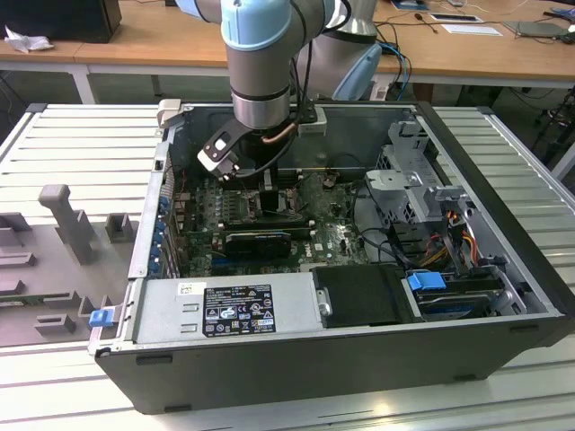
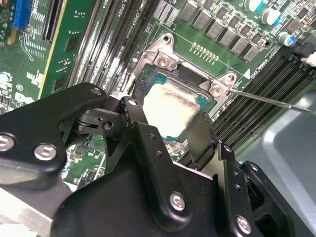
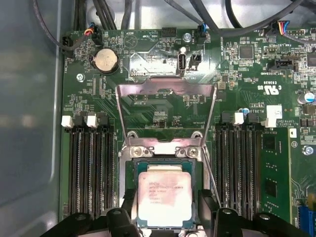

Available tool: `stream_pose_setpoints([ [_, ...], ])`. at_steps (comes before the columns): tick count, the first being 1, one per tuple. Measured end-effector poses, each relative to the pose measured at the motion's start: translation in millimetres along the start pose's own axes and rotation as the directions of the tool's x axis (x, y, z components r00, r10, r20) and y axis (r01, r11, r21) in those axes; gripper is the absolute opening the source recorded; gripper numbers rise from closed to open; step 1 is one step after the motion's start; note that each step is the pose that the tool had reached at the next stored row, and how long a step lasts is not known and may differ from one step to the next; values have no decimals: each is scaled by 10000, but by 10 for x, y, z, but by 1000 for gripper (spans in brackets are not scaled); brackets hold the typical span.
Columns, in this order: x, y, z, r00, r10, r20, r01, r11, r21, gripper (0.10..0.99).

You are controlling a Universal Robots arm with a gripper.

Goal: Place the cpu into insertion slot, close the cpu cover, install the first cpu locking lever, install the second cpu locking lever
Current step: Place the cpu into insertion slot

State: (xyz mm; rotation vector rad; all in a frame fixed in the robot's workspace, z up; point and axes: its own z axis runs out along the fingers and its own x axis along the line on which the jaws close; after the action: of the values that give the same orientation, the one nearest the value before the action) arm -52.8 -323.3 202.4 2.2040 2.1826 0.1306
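The cpu [image 3: 165,193] is a small square chip with a pale metal top, lying flat in the insertion slot [image 3: 129,170] on the green motherboard [image 1: 334,238]. In both wrist views my gripper [image 3: 166,210] reaches down over it with one black finger [image 3: 129,201] against each side of the chip. The second wrist view shows the cpu [image 2: 170,106] between the fingers [image 2: 200,136] of the gripper [image 2: 168,126]. The cpu cover [image 3: 165,88] stands swung up behind the socket. A thin wire locking lever [image 3: 211,170] juts free beside it. In the exterior view the gripper [image 1: 267,193] is low inside the case.
Memory slots [image 3: 89,168] flank the socket on both sides. A coin battery [image 3: 106,60] and cables lie beyond the cover. In the case, the power supply [image 1: 225,310] sits at the front and a grey drive cage [image 1: 413,193] on the exterior view's right.
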Motion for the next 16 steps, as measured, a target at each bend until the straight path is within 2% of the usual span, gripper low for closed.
stream_pose_setpoints([
  [5, 30, -2, 6, 10000, 6, -34, -6, 10000, 0, 604],
  [16, 43, -2, 11, 10000, 23, -86, -23, 10000, 2, 604],
])
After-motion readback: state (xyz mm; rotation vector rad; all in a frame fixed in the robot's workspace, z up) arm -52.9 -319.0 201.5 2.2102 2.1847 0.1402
